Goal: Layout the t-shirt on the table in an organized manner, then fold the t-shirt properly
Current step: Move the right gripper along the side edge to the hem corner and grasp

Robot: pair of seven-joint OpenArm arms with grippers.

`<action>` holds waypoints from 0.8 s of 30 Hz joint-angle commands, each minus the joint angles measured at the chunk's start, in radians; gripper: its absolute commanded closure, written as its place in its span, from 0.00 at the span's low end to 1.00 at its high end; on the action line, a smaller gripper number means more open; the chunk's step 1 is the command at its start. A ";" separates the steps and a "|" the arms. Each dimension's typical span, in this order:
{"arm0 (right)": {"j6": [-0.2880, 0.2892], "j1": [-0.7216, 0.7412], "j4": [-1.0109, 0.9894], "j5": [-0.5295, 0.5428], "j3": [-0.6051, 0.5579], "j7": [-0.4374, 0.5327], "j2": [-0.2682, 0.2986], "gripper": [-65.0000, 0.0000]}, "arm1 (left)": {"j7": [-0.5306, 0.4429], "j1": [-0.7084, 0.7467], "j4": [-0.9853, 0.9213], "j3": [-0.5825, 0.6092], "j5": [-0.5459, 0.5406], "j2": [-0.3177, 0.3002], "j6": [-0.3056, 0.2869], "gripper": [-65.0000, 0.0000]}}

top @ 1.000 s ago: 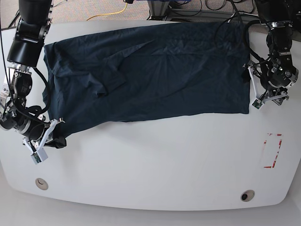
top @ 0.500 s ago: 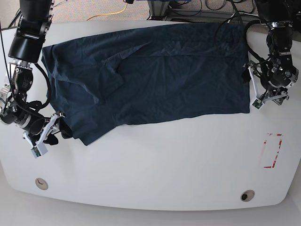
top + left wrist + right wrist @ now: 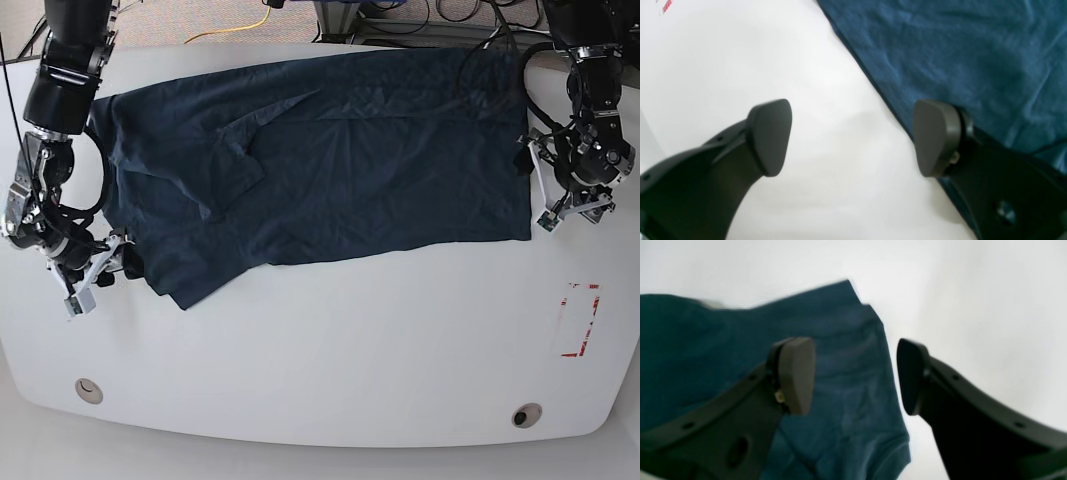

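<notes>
Wrinkly cloth t-shirt (image 3: pixel 330 160); seemingly smooth table (image 3: pixel 330 350).

— What is carrying everything here?
— A white table (image 3: pixel 330 370) with rounded corners is taking up most of the base view.
— And what is lying on it?
— A dark t-shirt (image 3: pixel 330 150) is lying spread across the far half, wrinkled. A red dashed mark (image 3: pixel 579 320) is showing near the right edge, with two round holes (image 3: pixel 88 389) sitting along the near edge.

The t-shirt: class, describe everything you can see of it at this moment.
The t-shirt is dark navy-teal, soft, wrinkly cloth, spread flat and sideways across the far half of the white table. A short sleeve lies folded over its body and one corner points toward the near edge. Neither open end effector grips it: the right end effector hovers over that corner, the left end effector straddles the opposite edge.
</notes>
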 commanded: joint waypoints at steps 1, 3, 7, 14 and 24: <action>0.006 0.076 -0.063 -0.035 0.004 0.041 -0.003 0.42 | -0.009 -0.015 0.019 -0.011 -0.005 -0.016 0.003 0.19; 0.006 0.105 -0.126 -0.067 0.004 0.046 -0.020 0.42 | -0.009 -0.017 0.027 -0.029 -0.005 -0.014 0.003 0.19; 0.006 0.182 -0.247 -0.138 0.004 0.095 -0.041 0.42 | -0.009 -0.018 0.084 -0.069 -0.008 -0.001 0.003 0.19; 0.006 0.257 -0.366 -0.245 0.004 0.196 -0.078 0.42 | -0.009 -0.074 0.133 -0.155 -0.008 0.052 -0.003 0.19; 0.006 0.356 -0.635 -0.417 0.004 0.420 -0.093 0.42 | -0.009 -0.132 0.133 -0.190 -0.008 0.065 -0.003 0.19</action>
